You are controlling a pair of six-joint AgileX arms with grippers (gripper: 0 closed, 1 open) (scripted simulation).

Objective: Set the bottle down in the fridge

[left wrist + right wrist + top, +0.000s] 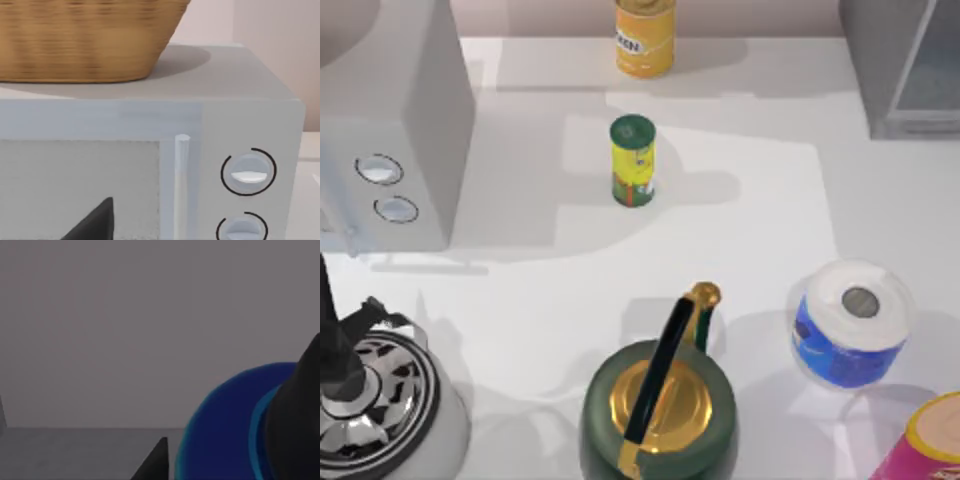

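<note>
Showing in the right wrist view against a plain grey wall, the bottle [225, 425] sits between the right end effector's [225, 450] dark fingers [295, 425] — gripped, its round blue end facing the camera, so its long axis runs along the line of sight. From above, the fridge [895, 65] stands at the tabletop's [760, 220] far right corner. My left arm [335, 340] waits at the near left, facing the microwave [250, 125] — whether its end effector is open I cannot tell.
</note>
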